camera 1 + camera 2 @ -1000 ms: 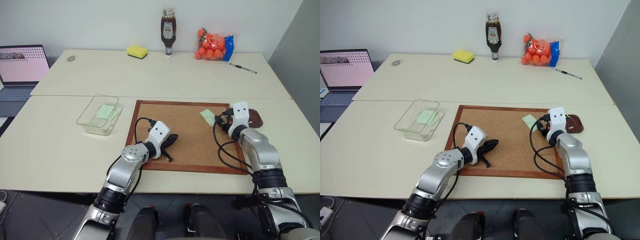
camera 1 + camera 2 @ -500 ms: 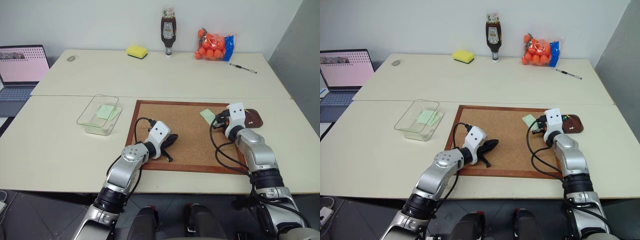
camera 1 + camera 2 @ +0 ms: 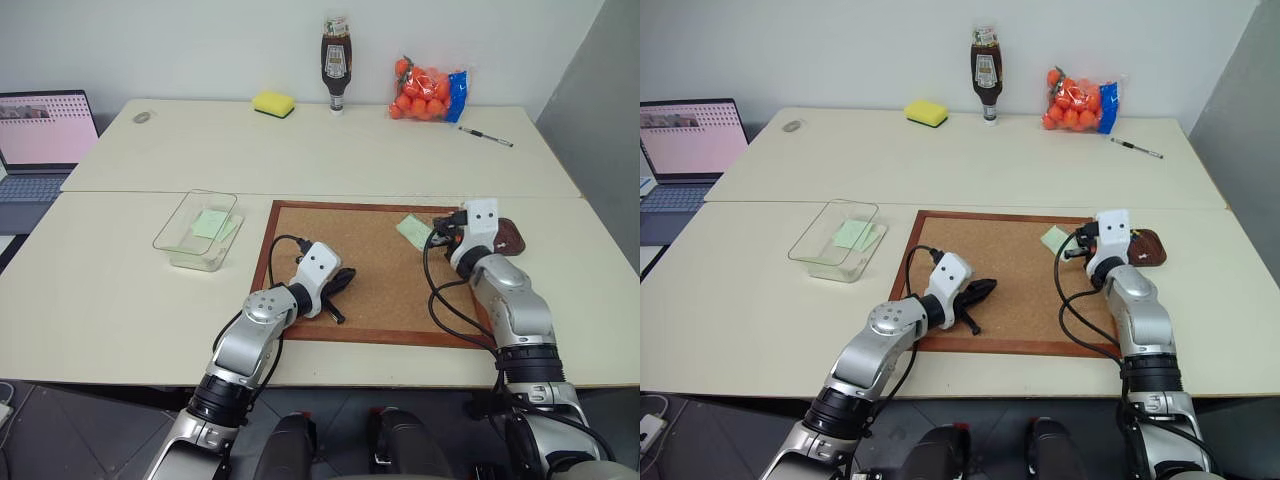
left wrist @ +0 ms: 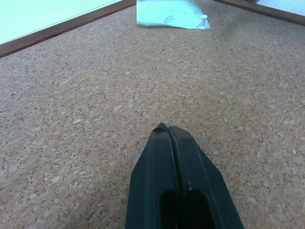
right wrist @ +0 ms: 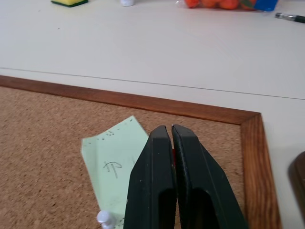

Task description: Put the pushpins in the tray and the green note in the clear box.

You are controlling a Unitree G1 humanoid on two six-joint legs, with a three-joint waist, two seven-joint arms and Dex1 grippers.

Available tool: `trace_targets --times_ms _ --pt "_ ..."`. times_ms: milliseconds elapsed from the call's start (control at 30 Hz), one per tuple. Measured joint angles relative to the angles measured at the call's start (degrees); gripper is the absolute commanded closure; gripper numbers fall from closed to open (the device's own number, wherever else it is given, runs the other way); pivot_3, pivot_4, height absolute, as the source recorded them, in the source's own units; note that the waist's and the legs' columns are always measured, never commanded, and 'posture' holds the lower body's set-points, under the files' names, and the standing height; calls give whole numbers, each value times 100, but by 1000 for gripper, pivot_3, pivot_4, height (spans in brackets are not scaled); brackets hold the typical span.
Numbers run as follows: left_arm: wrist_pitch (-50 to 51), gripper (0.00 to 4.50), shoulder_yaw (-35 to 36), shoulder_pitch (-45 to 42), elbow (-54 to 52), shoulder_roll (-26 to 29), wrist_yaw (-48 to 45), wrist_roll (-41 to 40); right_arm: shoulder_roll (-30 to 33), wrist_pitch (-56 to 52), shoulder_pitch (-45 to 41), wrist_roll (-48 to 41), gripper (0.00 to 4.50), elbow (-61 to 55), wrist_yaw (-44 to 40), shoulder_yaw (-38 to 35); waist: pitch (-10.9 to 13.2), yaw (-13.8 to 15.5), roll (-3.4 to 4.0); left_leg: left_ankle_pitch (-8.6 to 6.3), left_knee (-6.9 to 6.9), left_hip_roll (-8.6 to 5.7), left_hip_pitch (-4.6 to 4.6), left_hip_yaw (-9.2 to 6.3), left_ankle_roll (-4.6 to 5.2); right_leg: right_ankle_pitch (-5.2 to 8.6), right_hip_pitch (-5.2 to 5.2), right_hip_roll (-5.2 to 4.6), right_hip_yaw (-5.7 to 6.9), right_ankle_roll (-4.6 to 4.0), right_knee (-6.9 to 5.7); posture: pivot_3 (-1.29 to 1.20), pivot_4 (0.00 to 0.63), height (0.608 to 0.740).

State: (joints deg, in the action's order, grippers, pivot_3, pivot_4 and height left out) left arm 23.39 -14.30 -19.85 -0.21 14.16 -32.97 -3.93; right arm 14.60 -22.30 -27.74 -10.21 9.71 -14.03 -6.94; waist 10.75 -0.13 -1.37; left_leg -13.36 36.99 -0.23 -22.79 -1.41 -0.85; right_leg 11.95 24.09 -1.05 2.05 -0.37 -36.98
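The pale green note [image 3: 411, 230] lies at the far right of the cork board [image 3: 370, 275], with a white pushpin [image 5: 105, 218] stuck in its near corner. My right gripper [image 5: 168, 129] hovers just above the note, shut, and a sliver of a red pushpin [image 5: 173, 152] shows between its fingers. The small brown tray [image 3: 513, 238] sits right of the board, partly hidden behind my right hand. My left gripper [image 4: 167, 130] is shut on nothing and rests low over the board's left half. The clear box [image 3: 175, 222] stands left of the board with green slips [image 3: 210, 224] inside.
On the far table stand a yellow sponge [image 3: 273, 103], a sauce bottle [image 3: 337, 65], a bag of oranges [image 3: 428, 90] and a pen [image 3: 487, 137]; a laptop stands off the table's left edge. The board's raised wooden frame [image 3: 262, 262] borders the work area.
My right gripper has shut at the note's edge and risen slightly. The note has shifted a little. The left arm has stayed still.
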Motion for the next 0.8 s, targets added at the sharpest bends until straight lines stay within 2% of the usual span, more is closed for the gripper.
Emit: trace_targets --times_ms 200,433,567,767,800 --pt "5 4500 -3 5 0 -1 8 0 44 -1 34 0 4463 -160 159 -86 0 0 0 0 0 0 -1 -1 0 0 0 0 1 0 0 0 150 740" --pt "4 4500 3 24 -14 28 16 6 561 -102 199 171 4463 -248 496 -523 -2 -6 4 0 0 2 4 3 0 0 -1 -1 -3 0 -2 0 150 740" --pt "-2 4500 -9 39 -18 17 17 8 903 -62 147 334 4463 361 673 -647 -3 -1 6 0 -1 -1 3 4 0 0 -2 0 -3 -1 0 0 150 740" --pt "-7 4500 -7 35 -18 35 3 12 963 143 -203 438 4463 1203 673 -685 -4 -15 7 0 0 -2 4 7 1 0 -1 1 -5 0 -1 0 150 740" --pt "-7 4500 -8 33 -17 34 2 12 963 193 -283 439 4258 1328 673 -689 -4 -14 7 0 -1 -2 3 7 1 0 -1 1 -5 0 0 0 150 740"
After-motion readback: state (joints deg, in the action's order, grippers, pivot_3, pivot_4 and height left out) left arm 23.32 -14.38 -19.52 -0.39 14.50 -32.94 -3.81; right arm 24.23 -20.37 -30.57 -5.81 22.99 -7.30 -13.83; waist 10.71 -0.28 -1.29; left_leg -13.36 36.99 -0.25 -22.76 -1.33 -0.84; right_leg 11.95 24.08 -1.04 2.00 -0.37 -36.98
